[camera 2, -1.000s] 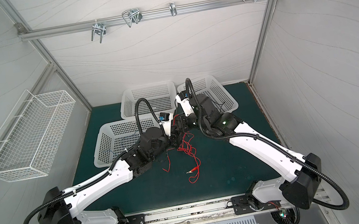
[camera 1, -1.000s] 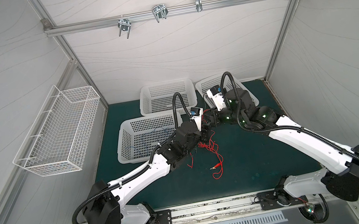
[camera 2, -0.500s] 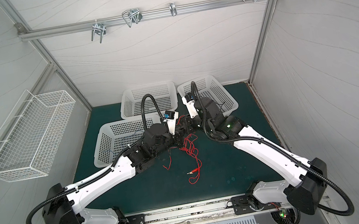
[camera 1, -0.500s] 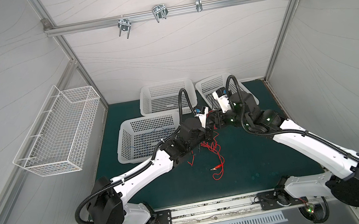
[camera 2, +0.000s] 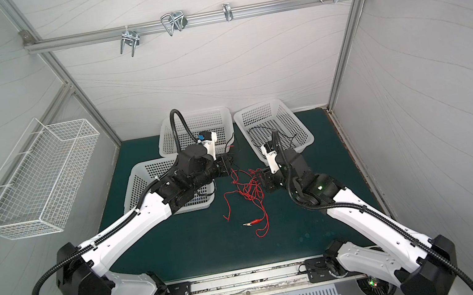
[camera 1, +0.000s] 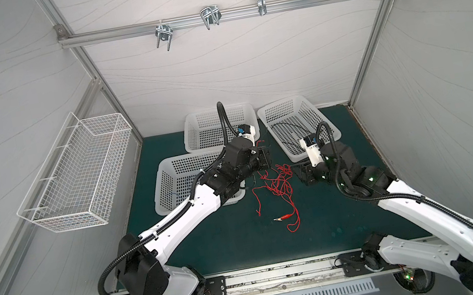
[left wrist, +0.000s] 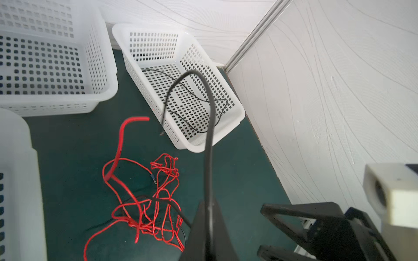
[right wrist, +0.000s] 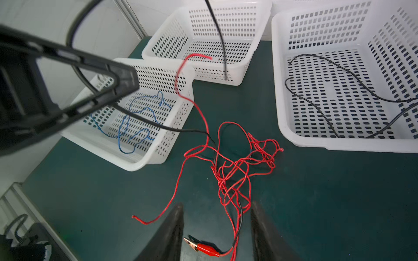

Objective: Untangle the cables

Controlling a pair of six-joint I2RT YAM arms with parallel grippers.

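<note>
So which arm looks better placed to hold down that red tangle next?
The right, probably. The right gripper is open with the red tangle just ahead of it, while the left gripper is shut on the black cable leading into that tangle.

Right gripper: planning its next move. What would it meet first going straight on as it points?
Likely the red cable tangle, straight ahead of the open right gripper; the alligator clip shows between its fingers. Depth is unclear.

The cables (camera 1: 277, 185) lie on the mat (camera 1: 235, 242) before the baskets (camera 1: 217, 111), seemingly nearest the rightmost.
</note>
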